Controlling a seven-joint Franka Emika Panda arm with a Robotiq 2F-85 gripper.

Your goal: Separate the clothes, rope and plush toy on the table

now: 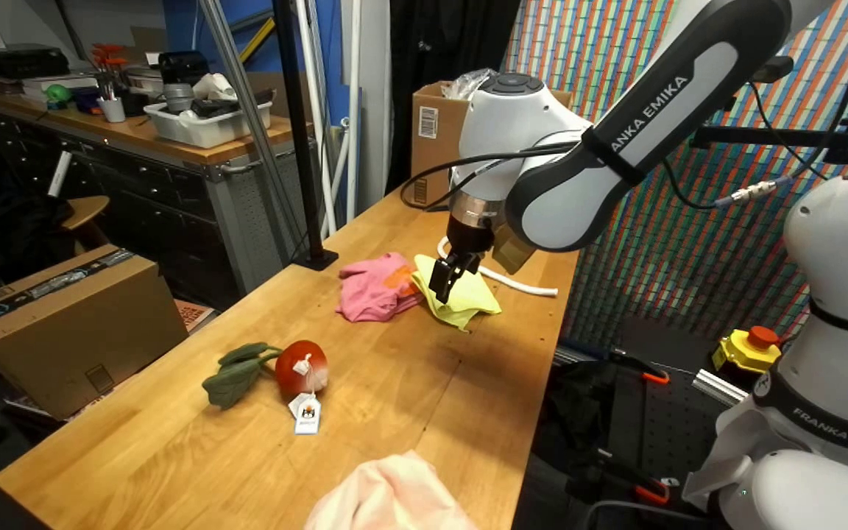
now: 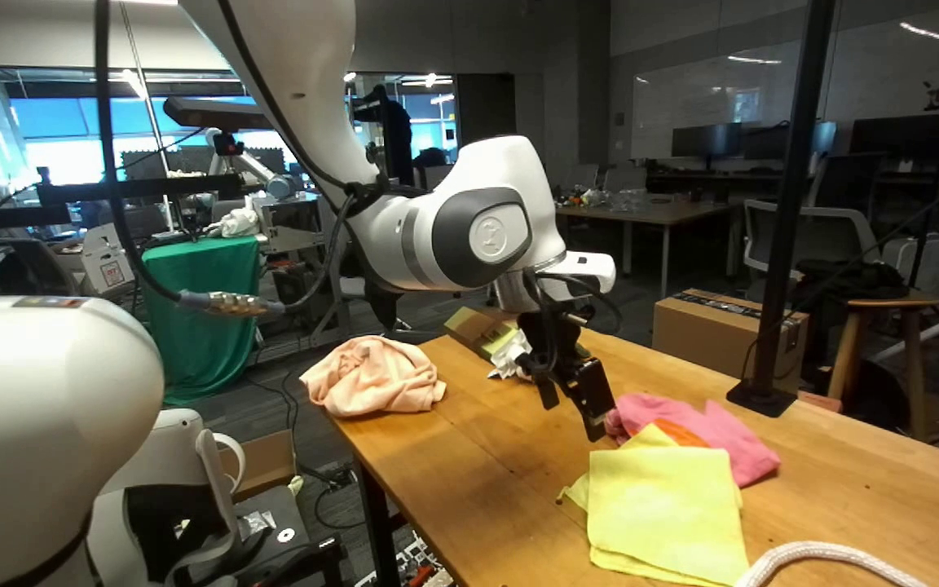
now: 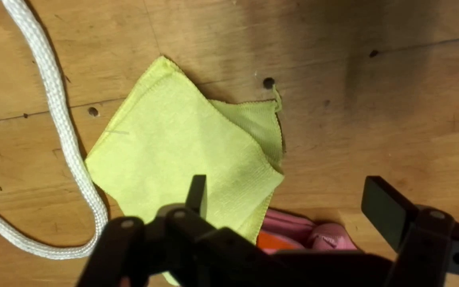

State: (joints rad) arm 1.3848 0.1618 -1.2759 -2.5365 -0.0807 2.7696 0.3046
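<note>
Looking first at the yellow-green cloth (image 3: pixel 185 147), lying left of centre in the wrist view, overlapping the bright pink cloth (image 1: pixel 369 293) at the lower edge and touching, or nearly touching, the white rope (image 3: pixel 60 107) by its left corner. Hovering over this cluster with the gripper (image 3: pixel 285 191), jaws wide apart and gripping nothing, framing the cloth's right corner in the wrist view. Finding the red plush toy (image 1: pixel 299 366) well apart on the table (image 1: pixel 394 419), left of centre in an exterior view, and likewise the peach-pink cloth (image 2: pixel 372 379), bunched at left of centre in an exterior view.

Judging by this layout, probably dealing now with the cluster, with toy and peach-pink cloth already separate. Calling next, most likely, for lowering onto a single cloth edge, closing, and lifting without dragging the layer beneath or the rope along.

Noticing farther out a black post (image 1: pixel 299 132), rising from the table edge at upper left of centre in an exterior view, just beside the bright pink cloth and possibly limiting room for swinging that way. Seeing a tall cardboard box (image 1: pixel 435 151) beyond, at the table's far end, upper centre of that view.
</note>
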